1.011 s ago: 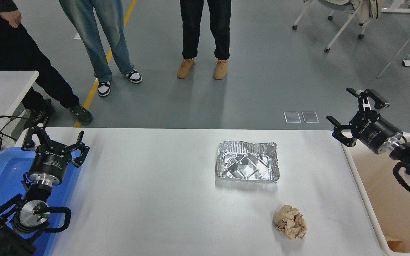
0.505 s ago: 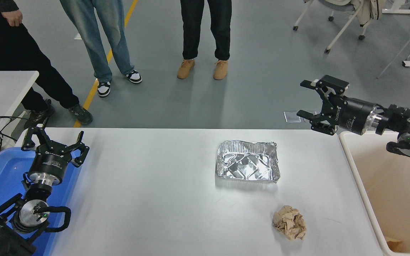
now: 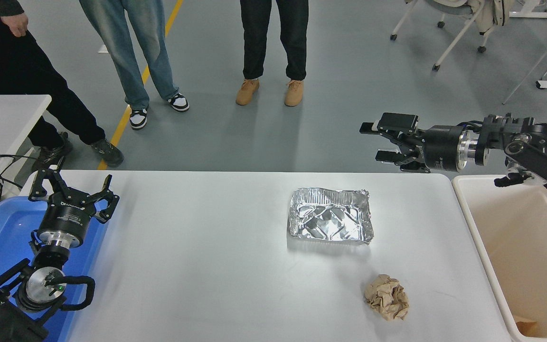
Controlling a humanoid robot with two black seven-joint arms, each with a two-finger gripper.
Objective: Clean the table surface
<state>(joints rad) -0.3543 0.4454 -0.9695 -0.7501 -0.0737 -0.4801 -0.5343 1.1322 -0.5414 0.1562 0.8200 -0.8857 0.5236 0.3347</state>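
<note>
Head view showed the right gripper (image 3: 377,141) had swung leftward from above the beige bin (image 3: 530,256) to hover beyond the far edge of the table surface (image 3: 197,256), jaws spread wide and empty. The foil tray (image 3: 330,222) and crumpled paper ball (image 3: 386,297) lay unmoved, well apart from it. Likely it was lining up for the tray, so nothing was cleared yet. The left gripper (image 3: 71,192) stayed parked, fingers wide, over the blue bin (image 3: 3,232).

Grey floor (image 3: 349,95) w/ yellow line (image 3: 133,99), chairs (image 3: 449,28) far right.
</note>
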